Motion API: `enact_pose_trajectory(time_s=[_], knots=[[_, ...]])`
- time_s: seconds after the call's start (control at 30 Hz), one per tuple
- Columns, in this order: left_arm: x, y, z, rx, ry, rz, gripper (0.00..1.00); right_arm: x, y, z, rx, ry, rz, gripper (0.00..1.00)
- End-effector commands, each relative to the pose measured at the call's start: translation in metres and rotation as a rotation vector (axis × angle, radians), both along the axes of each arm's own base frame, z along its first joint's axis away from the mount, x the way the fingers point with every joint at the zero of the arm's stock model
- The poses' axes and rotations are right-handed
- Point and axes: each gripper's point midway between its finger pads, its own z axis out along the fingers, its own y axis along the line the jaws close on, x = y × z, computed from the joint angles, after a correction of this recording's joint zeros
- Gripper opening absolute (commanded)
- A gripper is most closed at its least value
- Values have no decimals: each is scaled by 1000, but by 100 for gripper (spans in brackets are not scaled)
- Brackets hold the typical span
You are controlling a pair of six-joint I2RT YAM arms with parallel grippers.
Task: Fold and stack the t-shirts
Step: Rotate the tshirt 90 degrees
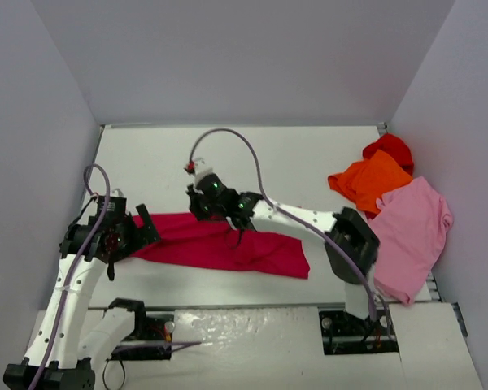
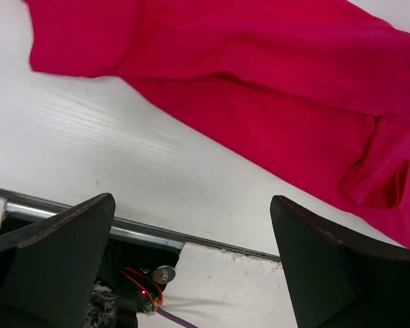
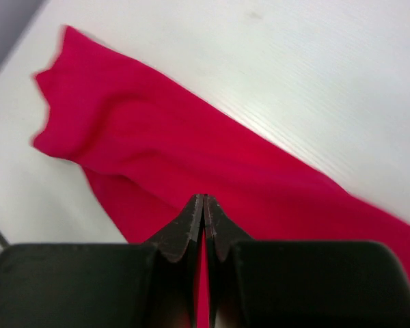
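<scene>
Top view: four t-shirts lie on the counter (image 1: 309, 162). One crimson t-shirt (image 1: 220, 242) stretches between the arms. One orange t-shirt (image 1: 370, 180), one bright red t-shirt (image 1: 390, 148) and one light pink t-shirt (image 1: 411, 236) crowd the right side.

Left wrist: the left end effector (image 2: 191, 205) is released and empty, beside the crimson cloth.

Right wrist: the right end effector (image 3: 203, 203) is clenched over the crimson t-shirt. It pinches no cloth.

No legible text or markings anywhere.
</scene>
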Motion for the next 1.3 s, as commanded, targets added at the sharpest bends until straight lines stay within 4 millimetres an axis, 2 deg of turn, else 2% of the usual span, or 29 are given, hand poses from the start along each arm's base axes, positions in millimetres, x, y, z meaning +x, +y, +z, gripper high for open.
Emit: enact_pose_trajectory(time_s=[0.0,0.03,0.07,0.23,0.3,0.43,0.53,0.7,0.9,1.13,1.17,1.27], knots=[[56,-39,12,-141,-72,-145,86,10,-90,24,-31,-49,-304,0],[62,-46,9,-172,-68,-155,82,8,-103,22,-32,-35,-335,0],[69,-52,8,-195,-74,-164,73,7,-115,21,-33,-24,-360,0],[98,-78,-6,-263,-65,-209,24,-6,-167,-2,-94,49,-490,0],[106,-85,-18,-261,-26,-229,15,-11,-179,-12,-118,73,-517,0],[121,-94,-31,-262,-1,-255,14,-21,-196,-33,-173,118,-555,0],[141,-109,-42,-289,-4,-282,10,-27,-213,-50,-210,147,-604,0],[153,-136,-78,-338,79,-335,1,-28,-224,-67,-250,176,-625,0],[145,-163,-103,-379,146,-387,1,-23,-239,-92,-309,238,-657,0],[126,-159,-121,-371,176,-365,1,-13,-245,-116,-368,288,-675,0],[120,-158,-125,-371,194,-355,1,-11,-243,-114,-366,284,-672,0],[103,-160,-136,-379,217,-343,1,-4,-247,-127,-397,307,-678,0]])
